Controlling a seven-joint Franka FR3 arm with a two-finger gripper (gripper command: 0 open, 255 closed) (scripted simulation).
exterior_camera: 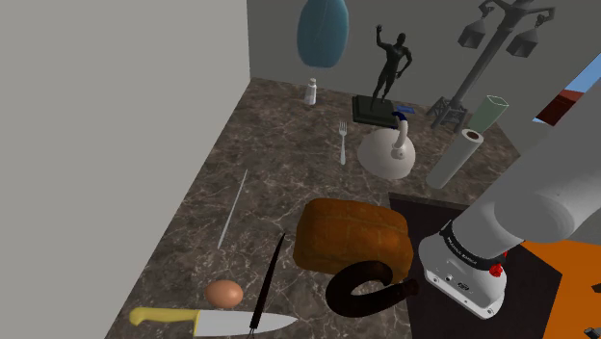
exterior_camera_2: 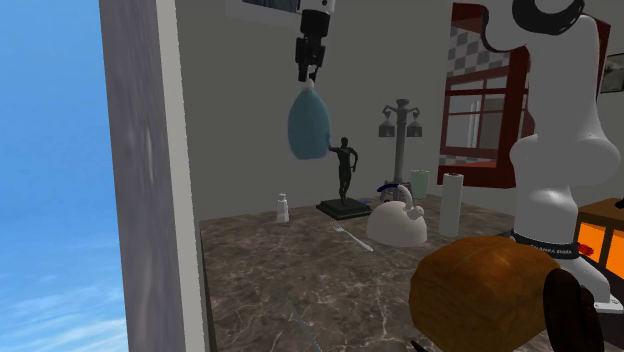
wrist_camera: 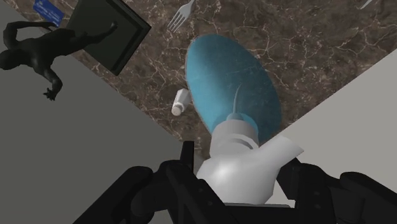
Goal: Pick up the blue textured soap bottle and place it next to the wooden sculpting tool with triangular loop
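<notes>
soap bottle (wrist_camera: 232, 79): blue teardrop, grey pump top | fingers (wrist_camera: 184, 172): clasping that top | aloft

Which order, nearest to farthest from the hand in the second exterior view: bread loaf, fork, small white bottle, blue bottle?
1. blue bottle, in the hand.
2. small white bottle, below, by the wall.
3. fork, mid-counter.
4. bread loaf, counter front.

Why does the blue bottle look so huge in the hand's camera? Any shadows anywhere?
Wrist view: the blue bottle hangs right at the lens, so it dwarfs the fork beyond. Shoulder view: flat, even light, hardly any shadow on the counter.
</notes>
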